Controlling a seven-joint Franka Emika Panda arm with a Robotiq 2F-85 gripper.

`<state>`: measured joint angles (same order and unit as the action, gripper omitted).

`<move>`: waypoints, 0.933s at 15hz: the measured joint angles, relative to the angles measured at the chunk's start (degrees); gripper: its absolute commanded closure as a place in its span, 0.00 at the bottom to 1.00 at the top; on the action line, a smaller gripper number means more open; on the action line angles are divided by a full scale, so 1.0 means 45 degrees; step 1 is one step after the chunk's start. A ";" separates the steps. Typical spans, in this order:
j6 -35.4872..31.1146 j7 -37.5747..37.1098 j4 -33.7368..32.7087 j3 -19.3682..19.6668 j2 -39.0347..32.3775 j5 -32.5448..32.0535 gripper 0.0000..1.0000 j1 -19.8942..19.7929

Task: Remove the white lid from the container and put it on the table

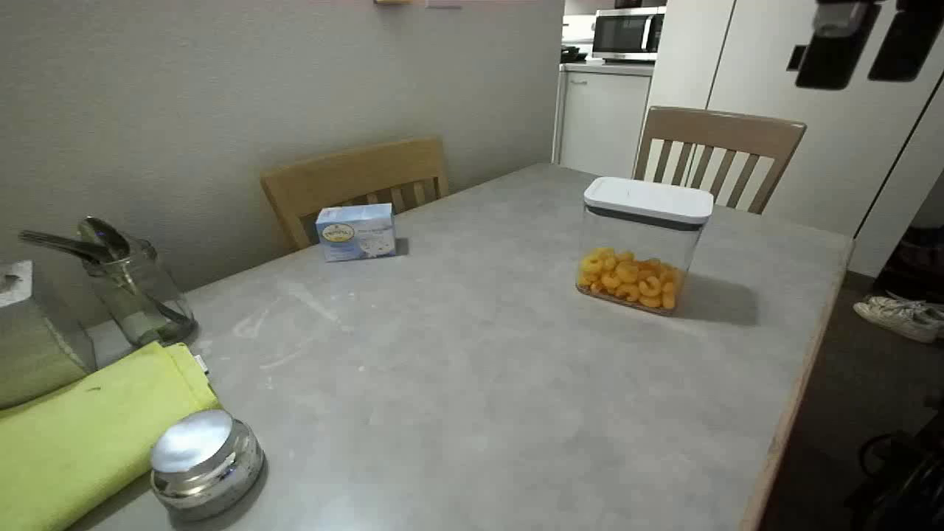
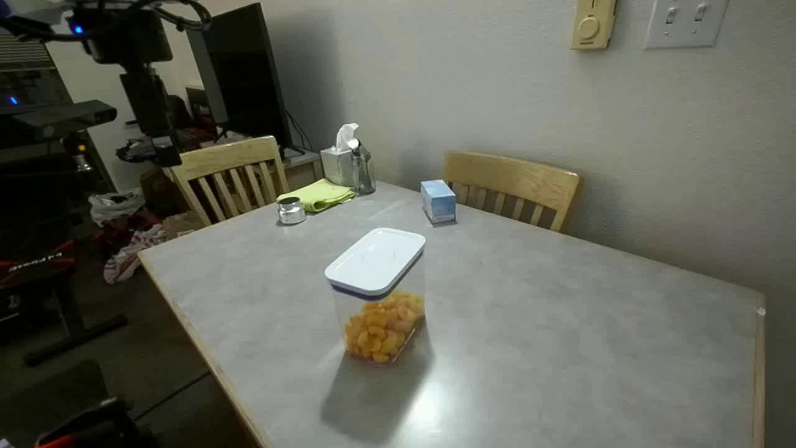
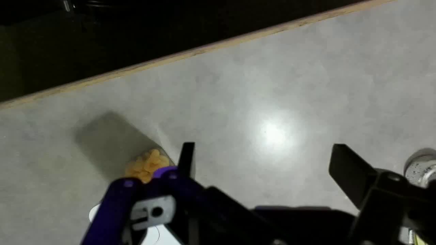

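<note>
Gripper (image 3: 264, 149) spread wide, raised; white lid (image 1: 649, 199) on container (image 1: 638, 234), lower, well apart.

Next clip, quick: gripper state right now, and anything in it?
Gripper: open, jaws wide apart in the wrist view, holding nothing.

In an exterior view, the lid (image 1: 649, 198) is seated on the container (image 1: 640, 234), snacks (image 1: 630, 279) being held inside; the container is stood on the table (image 1: 472, 383). To its left the carton (image 1: 358, 233) is placed, a chair (image 1: 354, 175) behind it. Farther left, the tissue box (image 1: 51, 332) and jar (image 1: 140, 310) are set behind the cloth (image 1: 103, 435), cutlery (image 1: 110, 240) held in the jar. The tin (image 1: 210, 472) is placed just right of the cloth.
</note>
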<state>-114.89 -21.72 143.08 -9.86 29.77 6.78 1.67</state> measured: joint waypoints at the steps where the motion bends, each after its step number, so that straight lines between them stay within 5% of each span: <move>1: 0.0000 0.0000 0.0000 0.0000 0.0000 0.0000 0.00 0.0000; 14: -0.1742 -0.0009 0.0040 0.0433 -0.0895 -0.0198 0.00 -0.0209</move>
<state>-122.72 -21.76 143.26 -7.91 25.74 5.89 0.73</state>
